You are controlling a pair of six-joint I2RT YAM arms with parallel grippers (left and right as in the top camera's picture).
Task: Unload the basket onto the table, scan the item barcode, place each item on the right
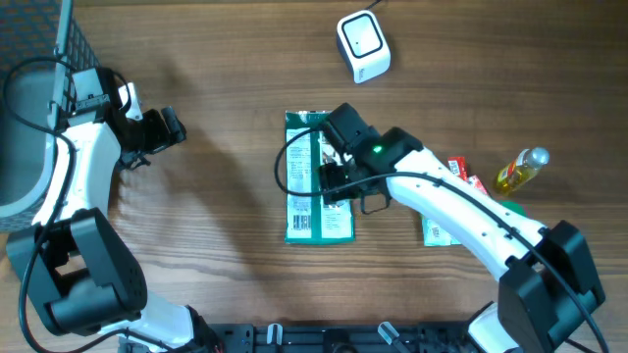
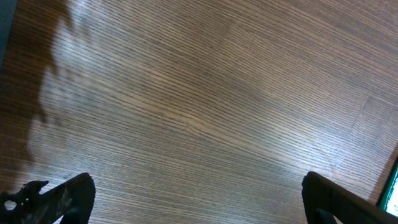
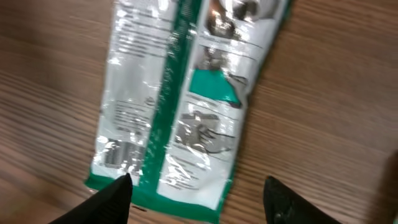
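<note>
The item, a green and white foil packet, lies flat on the wooden table in the middle, printed back facing up. A barcode shows near its lower end. In the right wrist view the packet lies under the fingers, its green bottom edge between them. My right gripper hovers over the packet, open, holding nothing. Far to the left, my left gripper stands wide open above bare wood. The white scanner sits at the back of the table.
A yellow bottle and a red packet lie at the right. Another green and white packet is partly hidden under the right arm. A grey basket stands at the left edge.
</note>
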